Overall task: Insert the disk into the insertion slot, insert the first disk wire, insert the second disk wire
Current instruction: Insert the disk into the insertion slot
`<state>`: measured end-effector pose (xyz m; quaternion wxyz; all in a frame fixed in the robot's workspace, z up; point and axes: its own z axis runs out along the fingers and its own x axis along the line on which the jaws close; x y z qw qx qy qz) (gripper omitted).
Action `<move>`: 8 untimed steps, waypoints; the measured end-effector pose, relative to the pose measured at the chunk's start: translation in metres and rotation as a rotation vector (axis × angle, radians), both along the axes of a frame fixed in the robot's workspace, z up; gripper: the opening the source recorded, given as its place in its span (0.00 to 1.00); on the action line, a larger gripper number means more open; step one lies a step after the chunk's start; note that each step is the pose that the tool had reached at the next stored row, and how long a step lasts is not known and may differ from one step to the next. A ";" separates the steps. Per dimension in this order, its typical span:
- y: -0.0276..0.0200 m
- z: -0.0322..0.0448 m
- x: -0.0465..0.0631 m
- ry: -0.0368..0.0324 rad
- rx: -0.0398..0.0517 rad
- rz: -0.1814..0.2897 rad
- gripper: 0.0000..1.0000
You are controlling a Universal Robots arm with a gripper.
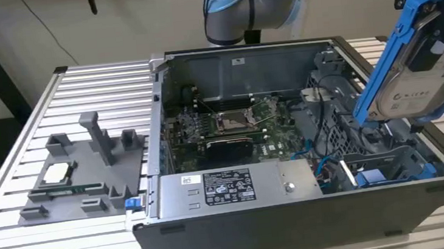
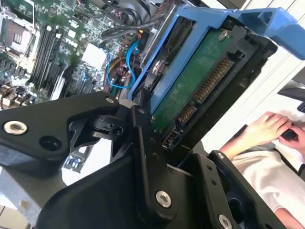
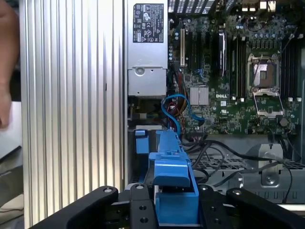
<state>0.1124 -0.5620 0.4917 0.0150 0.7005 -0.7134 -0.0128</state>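
Fingers part open, gripping the disk, tilted in the air over the slot; probably heavy, stiff, shock-sensitive; best gripped by its blue frame, clear of the connector.

**Exterior view:** a high, oblique vantage off the arm. It looks down into the open grey metal computer case on the ribbed aluminium surface, wide enough to take in nearly the whole case.

**First wrist view:** looks down past the black tool and the blue-framed silver-grey disk onto the case interior, at middle range.

**Second wrist view:** very close, set beside the tool's linkage and facing along the disk's green circuit-board underside.

All three views share the green motherboard and the curled blue cables.
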 end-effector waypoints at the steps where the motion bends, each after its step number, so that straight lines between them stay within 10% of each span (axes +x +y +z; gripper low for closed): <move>1: -0.0003 -0.0012 0.000 0.0001 0.0001 0.000 0.33; 8: -0.0033 -0.0100 0.002 0.0000 0.0002 -0.001 0.33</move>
